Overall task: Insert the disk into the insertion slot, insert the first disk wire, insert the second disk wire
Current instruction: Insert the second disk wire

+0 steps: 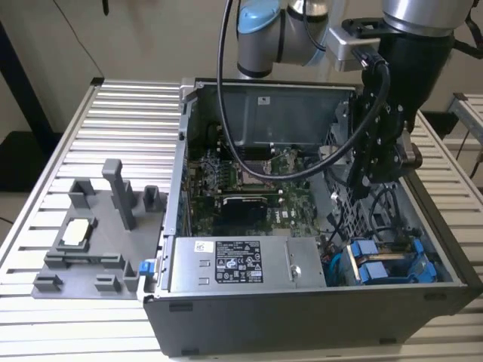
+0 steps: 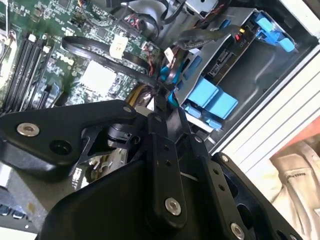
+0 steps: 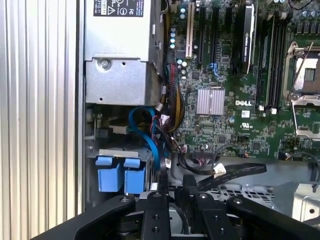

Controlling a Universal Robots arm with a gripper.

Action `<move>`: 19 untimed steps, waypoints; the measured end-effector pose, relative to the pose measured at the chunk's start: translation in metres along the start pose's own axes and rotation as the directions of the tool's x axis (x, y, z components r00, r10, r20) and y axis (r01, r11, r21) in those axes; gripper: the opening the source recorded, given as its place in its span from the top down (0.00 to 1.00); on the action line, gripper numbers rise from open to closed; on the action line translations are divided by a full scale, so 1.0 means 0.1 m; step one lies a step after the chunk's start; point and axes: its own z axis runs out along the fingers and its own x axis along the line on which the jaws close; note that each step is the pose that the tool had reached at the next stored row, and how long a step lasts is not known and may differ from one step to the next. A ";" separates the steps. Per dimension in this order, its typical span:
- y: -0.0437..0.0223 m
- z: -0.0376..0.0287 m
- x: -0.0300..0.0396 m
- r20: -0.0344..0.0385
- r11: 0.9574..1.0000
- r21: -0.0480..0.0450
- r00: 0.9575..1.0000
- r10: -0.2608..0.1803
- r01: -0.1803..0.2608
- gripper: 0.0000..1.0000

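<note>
Opens, in the exterior view, on a slatted metal bench carrying an open computer case. Finds, nearest, a grey labelled power-supply box along the case's front wall. Finds too, to the exterior view's right of it, the disk lying flat in its blue carrier, low in the case's near corner, beside the perforated grey metal of the case's end wall. Picks out in the first wrist view a blue cable curling between box and carrier tabs. Catches the black end effector hanging inside the case just above and behind the disk, near the case's perforated wall; its grip is part open. Takes in a grey fixture tray on the bench at the exterior view's left, the green motherboard mid-case, then the arm at the far side.
</note>
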 end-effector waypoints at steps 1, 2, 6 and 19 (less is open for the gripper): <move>0.006 0.003 -0.005 0.000 1.000 0.001 1.000 -0.001 0.001 0.73; 0.011 0.005 -0.009 0.000 1.000 0.002 1.000 -0.003 0.003 0.73; 0.022 0.014 -0.019 0.000 1.000 0.008 1.000 -0.029 0.029 0.73; 0.081 0.061 -0.029 -0.003 0.996 0.047 0.997 -0.075 0.075 0.73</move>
